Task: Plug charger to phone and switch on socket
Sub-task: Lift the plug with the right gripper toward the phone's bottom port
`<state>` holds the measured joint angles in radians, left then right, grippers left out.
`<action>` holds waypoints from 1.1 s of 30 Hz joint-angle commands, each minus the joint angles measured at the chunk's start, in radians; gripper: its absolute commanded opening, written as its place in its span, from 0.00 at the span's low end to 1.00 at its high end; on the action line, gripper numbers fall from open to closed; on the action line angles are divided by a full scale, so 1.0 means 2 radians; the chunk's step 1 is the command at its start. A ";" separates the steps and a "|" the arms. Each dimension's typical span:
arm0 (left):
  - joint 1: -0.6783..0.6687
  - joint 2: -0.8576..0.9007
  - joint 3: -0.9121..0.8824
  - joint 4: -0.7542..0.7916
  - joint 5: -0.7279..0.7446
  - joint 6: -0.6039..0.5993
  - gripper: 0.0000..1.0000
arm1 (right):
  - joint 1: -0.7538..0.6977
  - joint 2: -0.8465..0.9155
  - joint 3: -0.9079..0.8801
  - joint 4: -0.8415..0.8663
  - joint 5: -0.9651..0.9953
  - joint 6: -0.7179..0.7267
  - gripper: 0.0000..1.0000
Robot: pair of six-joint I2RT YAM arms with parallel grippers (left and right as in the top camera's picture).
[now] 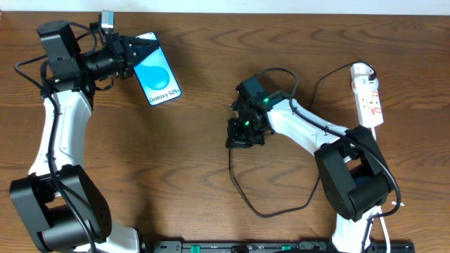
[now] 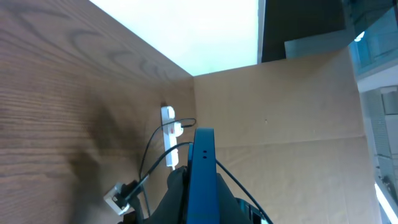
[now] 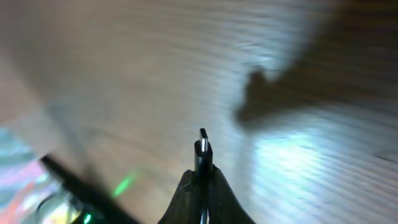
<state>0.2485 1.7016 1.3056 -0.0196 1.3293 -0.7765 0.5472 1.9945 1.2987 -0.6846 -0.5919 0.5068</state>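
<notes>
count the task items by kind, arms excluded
phone: 1
charger cable: 1
power strip: 1
total: 3

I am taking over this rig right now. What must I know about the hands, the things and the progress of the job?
Left hand: shut on the phone, screen up, at the far left of the table.
Right hand: shut on the charger plug, tip sticking out past the fingers, mid-table, well apart from the phone.
Power strip: far right, neither hand on it; its switch state cannot be read.
Done: phone and plug are both gripped.
Left: bring the plug to the phone, push it in, then switch on the power strip.
</notes>
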 commanded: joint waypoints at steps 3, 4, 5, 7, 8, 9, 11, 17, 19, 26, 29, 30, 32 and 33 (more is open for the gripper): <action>0.015 -0.015 0.011 0.002 0.011 0.009 0.07 | -0.006 -0.002 -0.001 0.024 -0.146 -0.105 0.01; 0.016 -0.015 0.011 0.002 0.011 0.008 0.08 | -0.006 -0.002 -0.001 0.029 -0.165 -0.119 0.01; 0.016 -0.015 0.011 0.002 0.011 0.009 0.08 | -0.006 -0.002 -0.001 0.035 -0.181 -0.132 0.01; 0.016 -0.015 0.011 0.002 0.011 0.009 0.07 | -0.006 -0.002 -0.001 0.046 -0.208 -0.157 0.01; 0.016 -0.015 0.011 0.002 0.011 0.009 0.07 | -0.006 -0.002 -0.001 0.049 -0.214 -0.166 0.01; 0.016 -0.015 0.011 0.002 0.011 0.009 0.07 | -0.006 -0.002 -0.001 0.052 -0.215 -0.171 0.01; 0.016 -0.015 0.011 0.003 0.011 0.009 0.07 | -0.005 -0.002 -0.001 0.058 -0.216 -0.174 0.01; 0.016 -0.015 0.011 0.034 0.017 0.005 0.08 | -0.005 -0.002 -0.001 0.093 -0.331 -0.219 0.01; 0.016 -0.015 0.011 0.050 0.024 -0.006 0.07 | -0.005 -0.002 -0.001 0.115 -0.359 -0.219 0.01; 0.016 -0.015 0.011 0.117 0.049 -0.050 0.07 | -0.004 -0.002 -0.001 0.178 -0.414 -0.230 0.01; 0.016 -0.015 0.011 0.126 0.052 -0.051 0.07 | -0.004 -0.002 -0.001 0.199 -0.420 -0.230 0.01; 0.016 -0.015 0.011 0.125 0.052 -0.051 0.07 | -0.004 -0.002 -0.001 0.205 -0.423 -0.234 0.01; 0.016 -0.015 0.011 0.125 0.052 -0.053 0.08 | -0.004 -0.002 -0.001 0.216 -0.432 -0.249 0.01; 0.016 -0.015 0.011 0.125 0.052 -0.056 0.07 | -0.004 -0.002 -0.001 0.222 -0.436 -0.256 0.01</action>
<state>0.2794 1.7016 1.3056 0.2214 1.3937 -0.8623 0.5388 1.9945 1.2964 -0.2588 -1.3884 0.0563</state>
